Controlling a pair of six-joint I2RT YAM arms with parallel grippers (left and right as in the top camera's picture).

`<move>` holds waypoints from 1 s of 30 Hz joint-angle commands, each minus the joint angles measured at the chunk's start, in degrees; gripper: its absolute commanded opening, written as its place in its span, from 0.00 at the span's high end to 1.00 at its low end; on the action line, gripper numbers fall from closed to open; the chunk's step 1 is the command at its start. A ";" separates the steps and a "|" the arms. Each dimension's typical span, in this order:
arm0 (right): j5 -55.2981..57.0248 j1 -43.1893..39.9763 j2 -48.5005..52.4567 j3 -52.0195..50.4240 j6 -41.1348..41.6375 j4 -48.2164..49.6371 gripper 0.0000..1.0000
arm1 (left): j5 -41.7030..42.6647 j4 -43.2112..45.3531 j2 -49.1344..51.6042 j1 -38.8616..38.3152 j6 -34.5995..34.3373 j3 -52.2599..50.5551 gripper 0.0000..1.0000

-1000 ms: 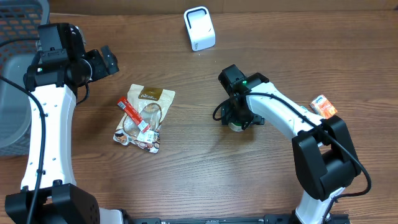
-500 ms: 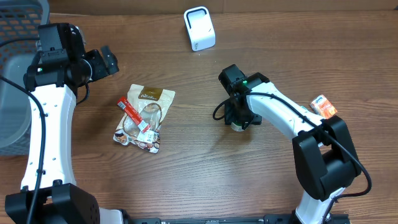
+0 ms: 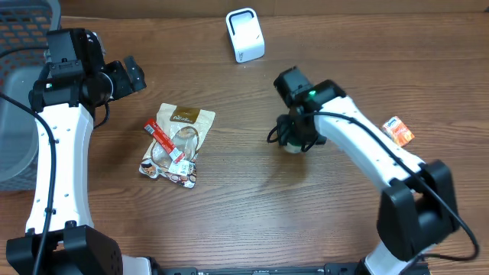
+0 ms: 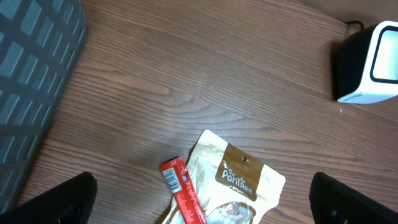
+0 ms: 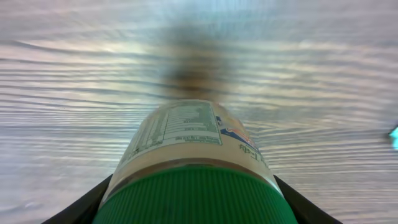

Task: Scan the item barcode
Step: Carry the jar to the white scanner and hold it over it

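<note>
Green-capped jar (image 5: pixel 186 143) pinched between the right gripper's (image 3: pixel 293 142) fingers, right of centre over the wooden table (image 3: pixel 229 221).
White scanner (image 3: pixel 244 34) stands nearby at the far edge. Left gripper (image 4: pixel 199 199) hangs spread wide above a snack pouch (image 4: pixel 233 180). The contents of the grey basket (image 3: pixel 11 122) at the left edge are hidden.

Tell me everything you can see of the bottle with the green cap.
The bottle is small and looks plastic: cream body, printed nutrition panel, colourful label, closed by a ribbed green cap. The right tool grips it, a finger on each side near the cap, base toward the table. From overhead it sits mostly hidden under the tool. It is lifted clear of the wood.
</note>
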 commanded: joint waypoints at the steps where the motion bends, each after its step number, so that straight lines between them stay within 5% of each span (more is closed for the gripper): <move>1: -0.50 -0.22 -4.15 6.43 -2.10 -2.19 0.52 | 0.39 0.04 -0.57 -0.50 -0.74 1.22 0.00; 12: -7.37 -0.22 -4.22 22.91 -5.31 -8.20 0.52 | 0.42 0.07 -0.57 -0.48 -0.74 1.22 0.00; 21: -7.04 -0.22 0.87 23.61 -6.38 4.87 0.54 | 0.39 0.04 -0.57 -0.48 -0.74 1.22 0.00; 30: 0.46 -0.22 11.37 23.56 -9.40 28.02 0.55 | 0.42 0.07 -0.57 -0.50 -0.74 1.22 0.00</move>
